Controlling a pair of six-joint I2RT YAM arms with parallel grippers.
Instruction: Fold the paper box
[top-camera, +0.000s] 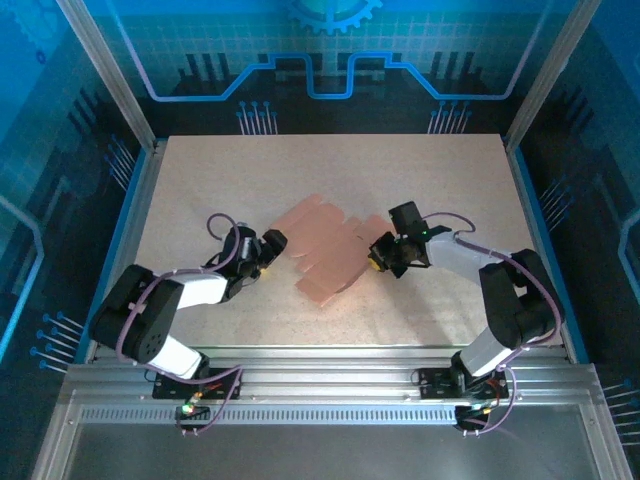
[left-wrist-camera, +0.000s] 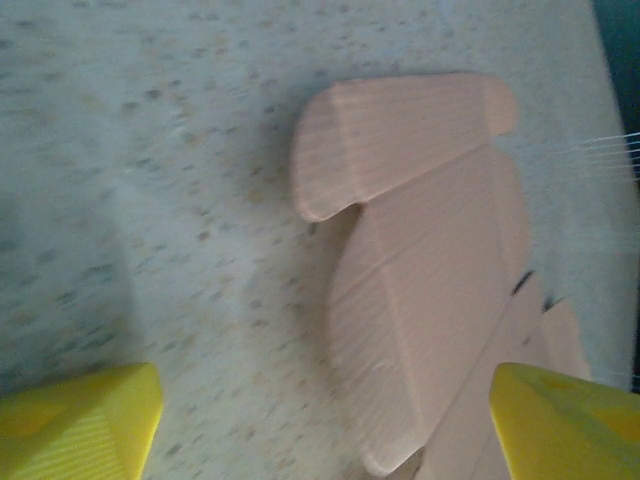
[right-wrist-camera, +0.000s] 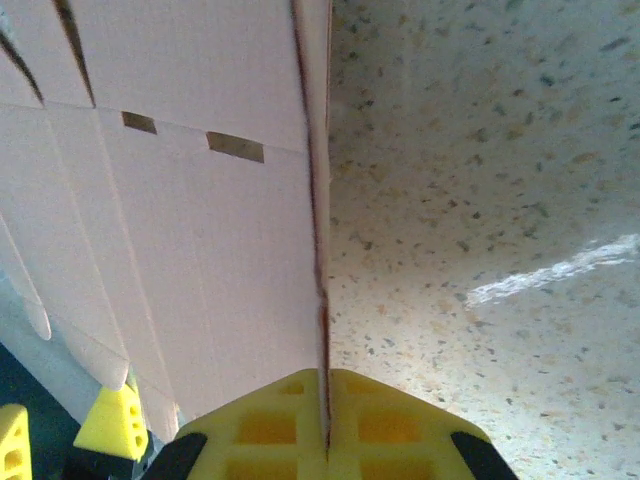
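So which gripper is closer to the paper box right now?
Right. The right gripper is shut on the paper box at its right edge, holding it. The left gripper is open beside the box's left edge; whether it touches is unclear.

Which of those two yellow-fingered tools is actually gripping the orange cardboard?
The right tool: its fingers are pinched shut on the edge of the paper box. The left tool stands open, fingers spread wide, clamping nothing.
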